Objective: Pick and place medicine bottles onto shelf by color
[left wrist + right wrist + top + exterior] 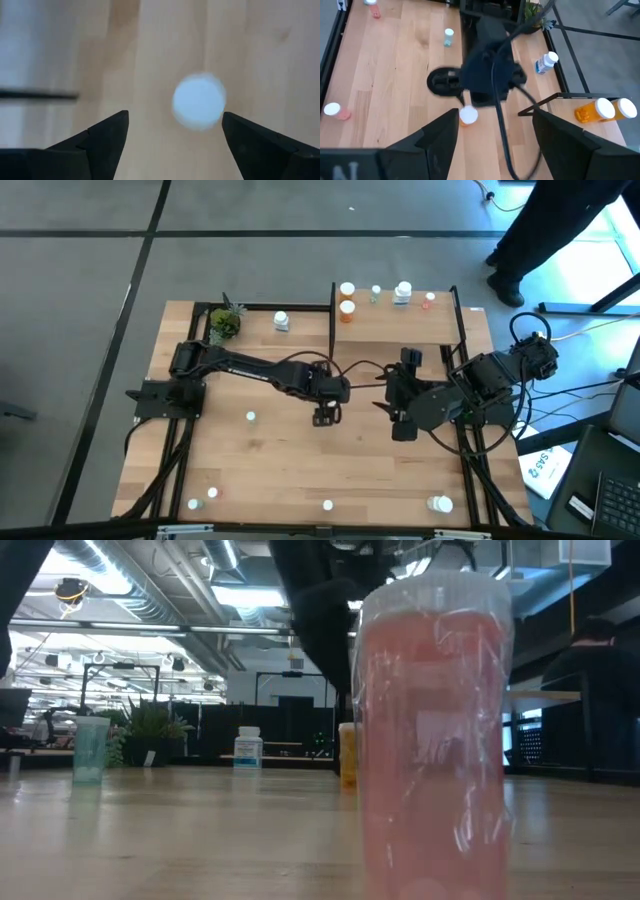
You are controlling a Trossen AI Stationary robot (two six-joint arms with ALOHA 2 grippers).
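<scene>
High view: straight down over the whole table (300, 470).
Low view: tabletop level, lens nearly against a pinkish-red bottle (435, 740).
Left wrist view: close above the table.
Right wrist view: looks across the table at the left arm (487, 70), as the high view does.

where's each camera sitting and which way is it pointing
High view: above the table, looking straight down at both arms, the shelf and the scattered medicine bottles.
Low view: at tabletop height, looking level into the room; a pinkish-red bottle fills the front, a dark arm above it.
Left wrist view: on the left arm, looking down past its open left gripper at a white cap.
Right wrist view: on the right arm, looking past the open right gripper at the left arm.
Shared: two orange bottles on the shelf.
</scene>
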